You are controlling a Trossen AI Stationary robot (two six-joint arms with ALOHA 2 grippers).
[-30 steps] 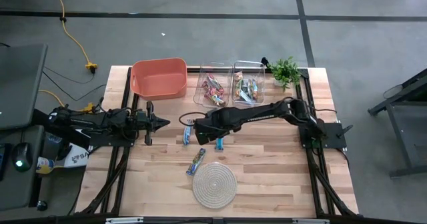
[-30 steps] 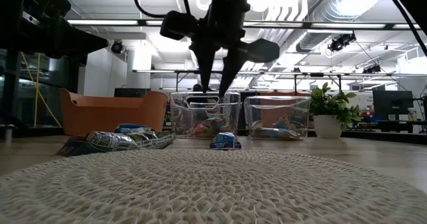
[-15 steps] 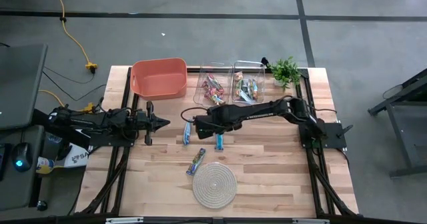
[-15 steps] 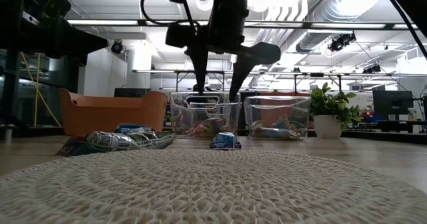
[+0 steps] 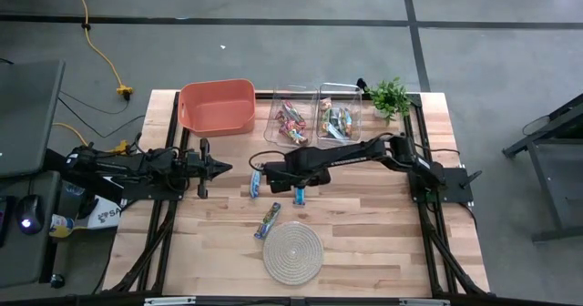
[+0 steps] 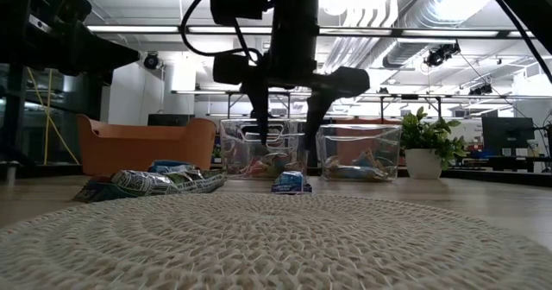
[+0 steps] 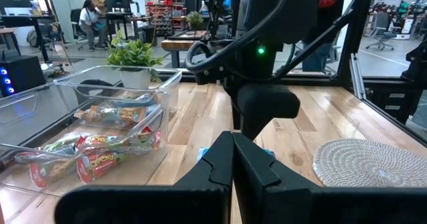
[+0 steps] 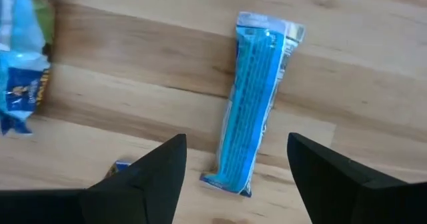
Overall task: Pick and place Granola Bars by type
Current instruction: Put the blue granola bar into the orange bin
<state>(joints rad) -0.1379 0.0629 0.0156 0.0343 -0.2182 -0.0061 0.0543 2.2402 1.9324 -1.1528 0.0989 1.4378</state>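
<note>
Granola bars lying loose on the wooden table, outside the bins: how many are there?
3. One blue bar lies under the right gripper, a second blue bar beside it, a third bar at the rope mat. The arm may hide others.

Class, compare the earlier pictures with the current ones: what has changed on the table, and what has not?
The right gripper opened wide, shifted slightly away from the left arm and sank lower toward the blue bar; it holds nothing. The left gripper, bars, bins and mat stayed put.

Basket (image 5: 217,106) at the table's (image 5: 383,242) back left, two bins (image 5: 314,115) right of it, plant (image 5: 390,96) at the back right, rope mat (image 5: 292,250) at the front centre, three granola bars (image 5: 298,194) between mat and bins.
</note>
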